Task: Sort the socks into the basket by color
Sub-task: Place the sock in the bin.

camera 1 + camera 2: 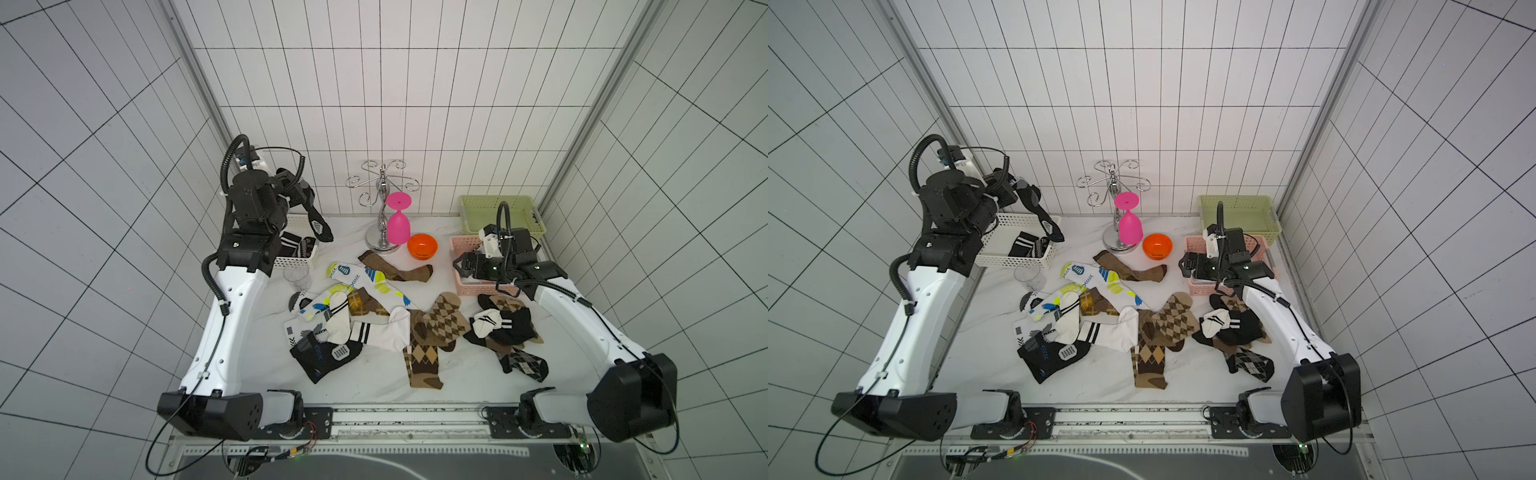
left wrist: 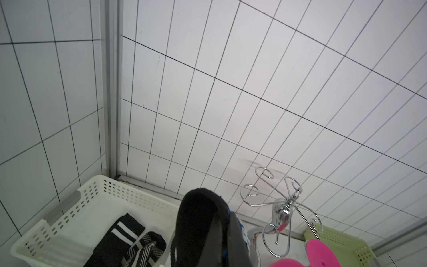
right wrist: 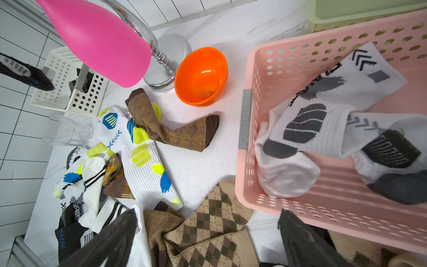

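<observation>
Top views: your left gripper (image 1: 306, 195) clamped on a black sock (image 1: 319, 226) dangling by the white basket (image 1: 297, 261); right gripper (image 1: 462, 268) spread wide at the pink basket (image 1: 467, 242); other socks (image 1: 386, 328) heaped on the table (image 1: 374, 392).

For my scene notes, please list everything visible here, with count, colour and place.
white basket: one, left rear, holds two black socks
pink basket: one, right side, holds white socks
green basket: one, right rear
loose socks: a dozen or more, white, brown, black, mid-table
held sock: one, black, hanging by the white basket
bowl: one, orange, rear centre
rack: one, silver, rear centre
goblet: one, pink, upside down on the rack
glass: one, clear, near the white basket
left gripper: shut on the held sock
right gripper: open, at the pink basket
</observation>
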Robot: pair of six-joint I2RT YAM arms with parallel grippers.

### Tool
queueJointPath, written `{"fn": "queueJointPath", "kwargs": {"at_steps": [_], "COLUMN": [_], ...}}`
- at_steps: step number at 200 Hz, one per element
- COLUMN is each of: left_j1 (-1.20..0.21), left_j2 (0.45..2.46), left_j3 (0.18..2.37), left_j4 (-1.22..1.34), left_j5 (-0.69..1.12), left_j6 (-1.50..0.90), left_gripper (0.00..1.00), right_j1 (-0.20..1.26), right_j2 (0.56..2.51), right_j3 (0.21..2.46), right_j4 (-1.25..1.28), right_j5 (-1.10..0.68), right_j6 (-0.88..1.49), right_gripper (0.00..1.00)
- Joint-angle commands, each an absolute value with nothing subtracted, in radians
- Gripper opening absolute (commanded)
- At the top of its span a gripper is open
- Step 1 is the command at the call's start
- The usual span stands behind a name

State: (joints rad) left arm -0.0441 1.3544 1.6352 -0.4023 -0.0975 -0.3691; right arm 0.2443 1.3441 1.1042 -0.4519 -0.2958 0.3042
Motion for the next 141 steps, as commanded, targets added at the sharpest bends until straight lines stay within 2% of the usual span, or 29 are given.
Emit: {"fn": "queueJointPath", "kwargs": {"at_steps": [1,69,141], "left_j1": [0.016,0.123,0.162], "left_j2": [1.400,1.569,1.797], "left_j3": [1.667,1.680,1.619], "left_j4": [-0.286,-0.229,-0.226], "left_j5": [-0.079,-0.125,-0.154], "left_j6": [-0.356,-0.307,-0.326], "left_gripper": [0.00,0.00,0.00], "right_j1": [0.252,0.231,0.181], "right_j2": [1.371,1.481,1.577], "right_j3": [1.129,1.209,1.251], "right_j4": [-0.459,-0.466,-0.467], "right_j5": [-0.301,-0.310,-0.314], "right_j6": [0.281,0.270,0.274], "right_gripper": [0.97,0.96,0.95]}}
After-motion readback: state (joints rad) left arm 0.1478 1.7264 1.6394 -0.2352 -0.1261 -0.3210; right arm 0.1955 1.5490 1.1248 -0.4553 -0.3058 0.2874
